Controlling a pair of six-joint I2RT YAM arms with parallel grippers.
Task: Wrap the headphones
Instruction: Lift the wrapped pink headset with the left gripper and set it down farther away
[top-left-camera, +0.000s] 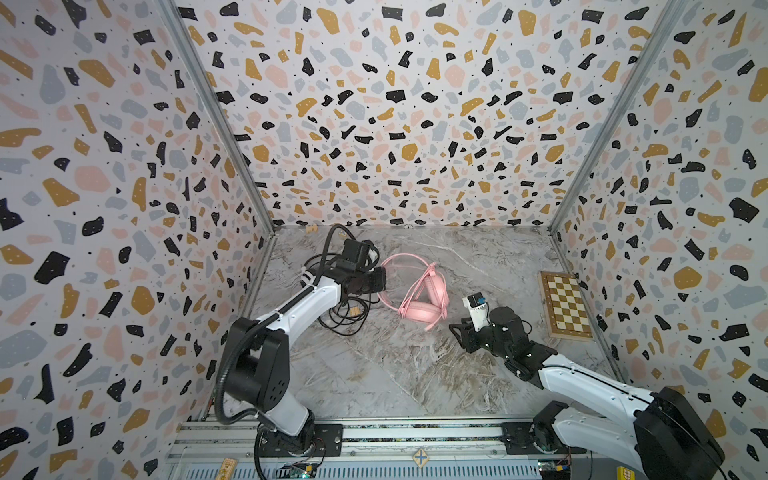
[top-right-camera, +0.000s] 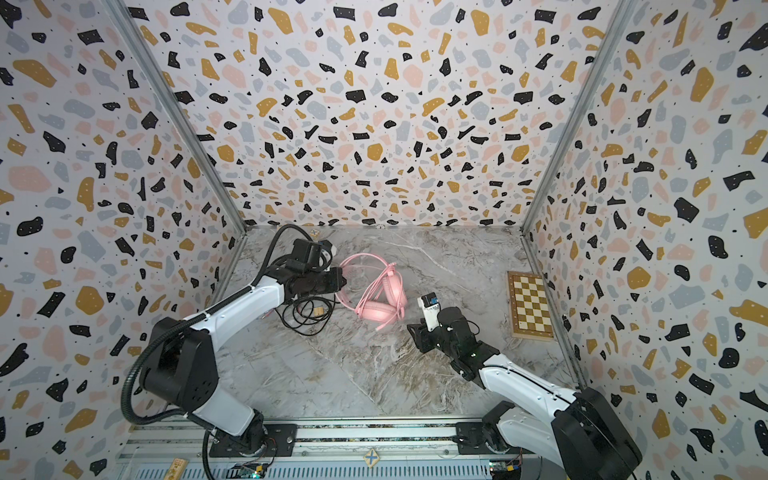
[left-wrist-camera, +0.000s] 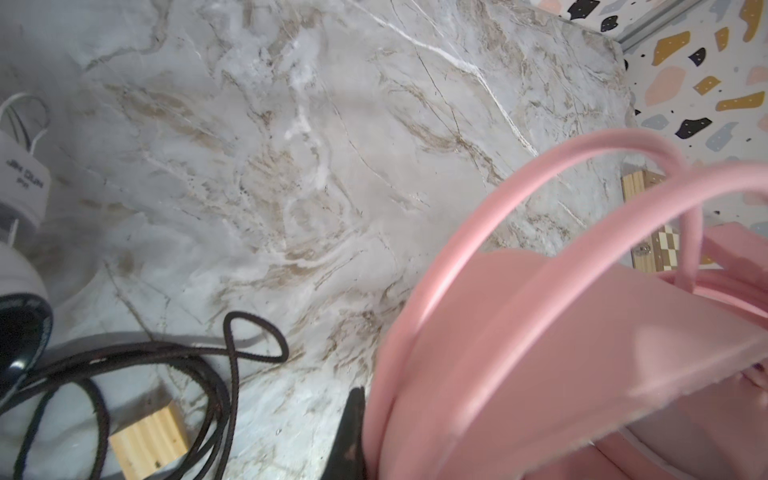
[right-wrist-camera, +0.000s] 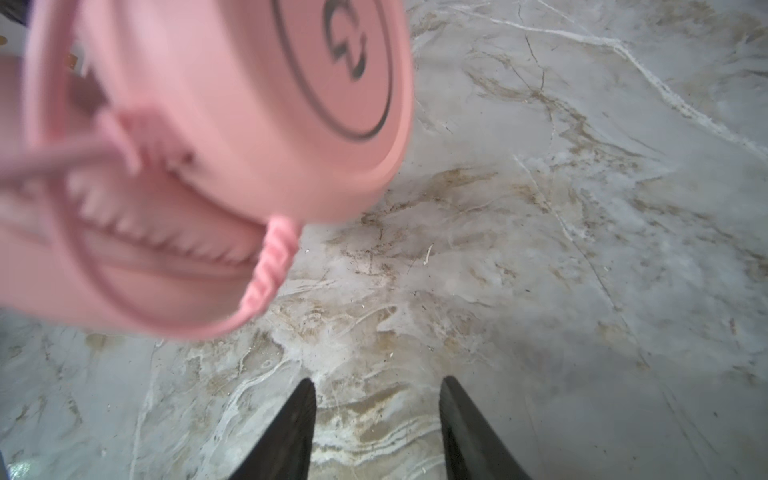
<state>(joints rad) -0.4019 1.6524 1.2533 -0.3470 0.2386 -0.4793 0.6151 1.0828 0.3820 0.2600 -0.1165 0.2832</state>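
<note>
The pink headphones (top-left-camera: 424, 301) (top-right-camera: 384, 301) are held up over mid-table, and their pink headband (top-left-camera: 395, 259) (left-wrist-camera: 478, 232) loops toward the back. My left gripper (top-left-camera: 380, 283) (top-right-camera: 343, 282) is at the headband's left side, shut on the pink headband. Only one black finger (left-wrist-camera: 351, 436) shows, pressed against it. The white-and-black headphones (left-wrist-camera: 20, 187) sit mostly hidden under the left arm, with their black cable (top-left-camera: 345, 320) (left-wrist-camera: 124, 365) piled loosely. My right gripper (top-left-camera: 455, 328) (right-wrist-camera: 376, 384) stands open and empty, just short of the pink ear cup (right-wrist-camera: 291, 104).
A wooden chessboard (top-left-camera: 565, 305) (top-right-camera: 532, 305) lies against the right wall. A small wooden block (top-left-camera: 354, 311) (left-wrist-camera: 149, 440) sits among the black cable coils. Patterned walls close in the left, back and right sides, and the arm rail runs along the front.
</note>
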